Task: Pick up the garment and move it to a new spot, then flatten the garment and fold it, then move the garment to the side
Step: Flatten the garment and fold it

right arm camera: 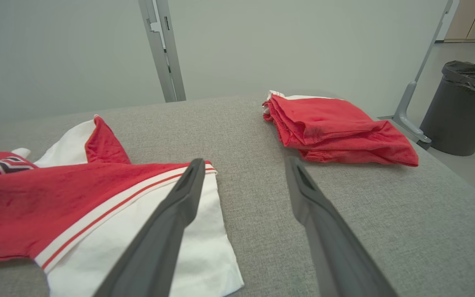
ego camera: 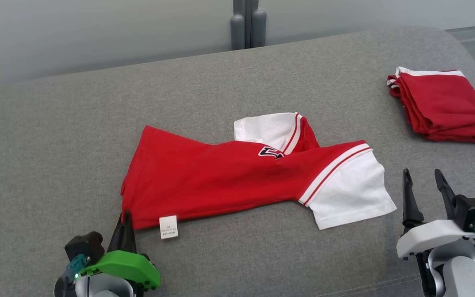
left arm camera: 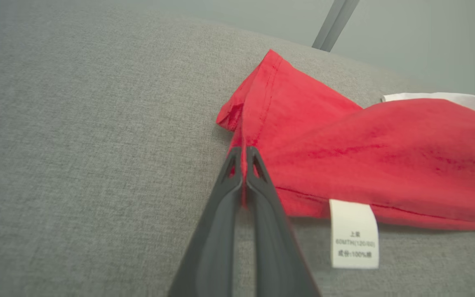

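At the near left corner of the garment (ego camera: 221, 177), my left hand (ego camera: 127, 215) is pressed together on the red hem, pinching it just beside the white care label (ego camera: 168, 227). The garment lies rumpled mid-tabletop (ego camera: 56, 123), with one white sleeve toward my right hand (ego camera: 422, 173), which stands spread and empty near that sleeve. Assessment: flattening step in hand, hem pinched briefly to straighten it, release about to come. Next move calls for my left hand to let go of the hem and leave the cloth on the table, well apart from the folded red pile (ego camera: 443, 107).
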Available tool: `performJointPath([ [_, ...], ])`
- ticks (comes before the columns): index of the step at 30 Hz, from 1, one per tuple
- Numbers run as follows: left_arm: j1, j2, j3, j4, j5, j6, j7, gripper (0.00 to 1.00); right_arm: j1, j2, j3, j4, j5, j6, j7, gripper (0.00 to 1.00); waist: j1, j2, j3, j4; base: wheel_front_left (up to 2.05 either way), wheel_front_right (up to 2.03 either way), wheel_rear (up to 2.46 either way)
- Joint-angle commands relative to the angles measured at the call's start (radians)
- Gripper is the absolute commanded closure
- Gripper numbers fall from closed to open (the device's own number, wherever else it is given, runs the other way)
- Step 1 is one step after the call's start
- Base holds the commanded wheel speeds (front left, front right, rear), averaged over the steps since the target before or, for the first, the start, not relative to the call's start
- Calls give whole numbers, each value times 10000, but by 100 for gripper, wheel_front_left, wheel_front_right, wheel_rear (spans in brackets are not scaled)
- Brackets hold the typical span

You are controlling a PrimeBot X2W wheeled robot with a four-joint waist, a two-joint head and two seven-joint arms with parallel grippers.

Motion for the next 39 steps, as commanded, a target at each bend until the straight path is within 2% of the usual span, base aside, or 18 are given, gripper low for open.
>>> performJointPath([
  [1, 127, 19, 52, 3, -88, 13, -4, 100, 126, -33, 16, 23, 52, -10, 0, 0, 0, 0, -9, -11, 0, 0, 0],
  [4, 204, 7, 61, 157, -256, -14, -4, 98, 132, -31, 103, 44, 130, -10, 0, 0, 0, 0, -43, -58, 0, 0, 0],
  [5, 210, 8, 97, 188, -315, -19, -4, 93, 139, -33, 125, 48, 148, -10, 0, 0, 0, 0, -55, -76, 0, 0, 0],
  [6, 214, 7, 120, 242, -350, -29, -4, 81, 141, -32, 144, 58, 165, -10, 0, 0, 0, 0, -69, -95, 0, 0, 0],
  [7, 218, 4, 131, 275, -352, -45, -4, 55, 142, -31, 166, 55, 191, -10, 0, 0, 0, 0, -85, -115, 0, 0, 0],
  [8, 218, 1, 162, 295, -344, -48, -4, 18, 150, -31, 193, 37, 227, -10, 0, 0, 0, 0, -102, -135, 0, 0, 0],
  [9, 228, 2, 215, 285, -345, -54, -4, 0, 162, -32, 215, 8, 242, -10, 0, 0, 0, 0, -120, -151, 0, 0, 0],
  [14, 373, -4, 505, -101, -177, -110, -6, 0, 192, -32, 313, -170, 243, -10, 0, 0, 0, 0, -242, -178, 0, 0, 0],
  [24, 635, -6, 876, -1811, 349, -266, -4, 0, 434, -30, 690, -1115, 311, -10, 0, 0, 0, 0, -675, -211, 0, 0, 0],
  [39, 1604, -6, 467, -3579, 673, 197, -4, 0, 829, -31, 1754, -2252, 177, -10, 0, 0, 0, 0, -1191, -319, 0, 0, 0],
])
